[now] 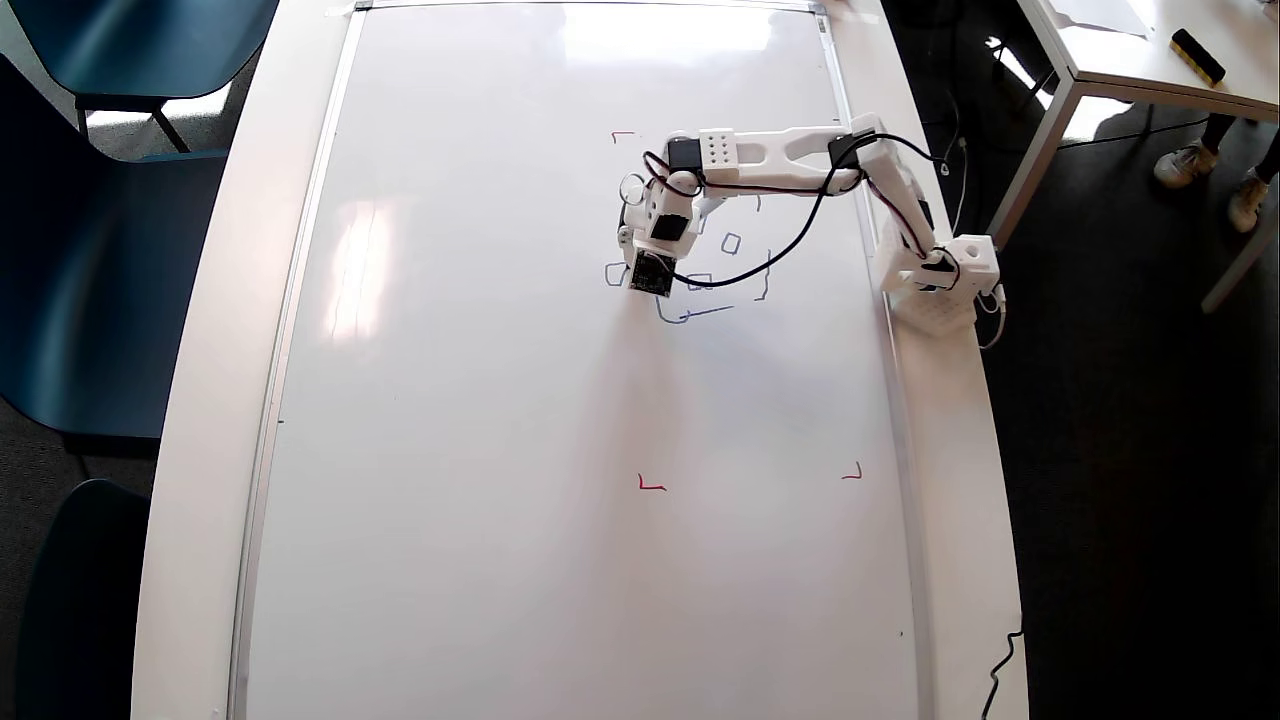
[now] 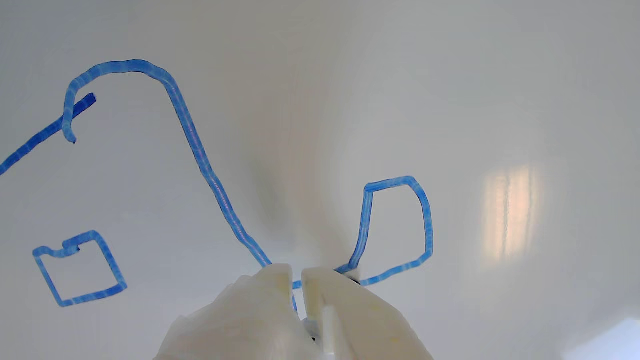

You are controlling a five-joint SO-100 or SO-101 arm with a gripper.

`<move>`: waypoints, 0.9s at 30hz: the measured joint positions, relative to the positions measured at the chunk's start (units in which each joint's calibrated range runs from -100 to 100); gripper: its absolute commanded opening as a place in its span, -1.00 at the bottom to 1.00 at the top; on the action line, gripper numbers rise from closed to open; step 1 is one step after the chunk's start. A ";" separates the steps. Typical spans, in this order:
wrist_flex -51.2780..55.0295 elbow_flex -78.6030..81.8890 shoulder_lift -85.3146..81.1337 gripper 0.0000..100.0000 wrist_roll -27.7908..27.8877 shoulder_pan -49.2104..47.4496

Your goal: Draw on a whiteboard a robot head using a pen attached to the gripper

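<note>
My jaws are nearly together, only a thin slit between the two white fingers; gripper sits at the bottom of the wrist view, tips right down at the board. I can't make out the pen itself from either camera, just a dark speck by the right-hand finger where the line ends, so I can't tell if the jaws clamp it or if it's fixed some other way. In the wrist view blue stroke runs right under my tips: a small closed box just right of them, its lower corner meeting the finger, and a long line climbing up-left from the tips into a rounded hook. Another small square sits lower left, well apart. That's the robot head, partly done by my read: in the overhead view I see a small square at the left just beside the gripper, one in the middle, a bottom stroke and a right side, but the top is hidden under my arm. All of it lies in the upper right part of the whiteboard, between the red corner marks. Step in hand, I judge: finishing the stalk and small box on the left. To do it well: keep tip pressure even, move slowly, keep wrist angle fixed so the stroke doesn't skip, and join cleanly onto the outline without overshooting.
</note>
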 measured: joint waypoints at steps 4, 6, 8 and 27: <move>0.00 0.00 -0.08 -0.97 -0.63 -0.90; 0.00 0.00 -0.08 -0.98 -0.63 -1.21; 0.00 0.00 -0.08 -0.98 -0.63 -1.43; 9.88 -5.76 -6.27 -0.97 -3.17 0.15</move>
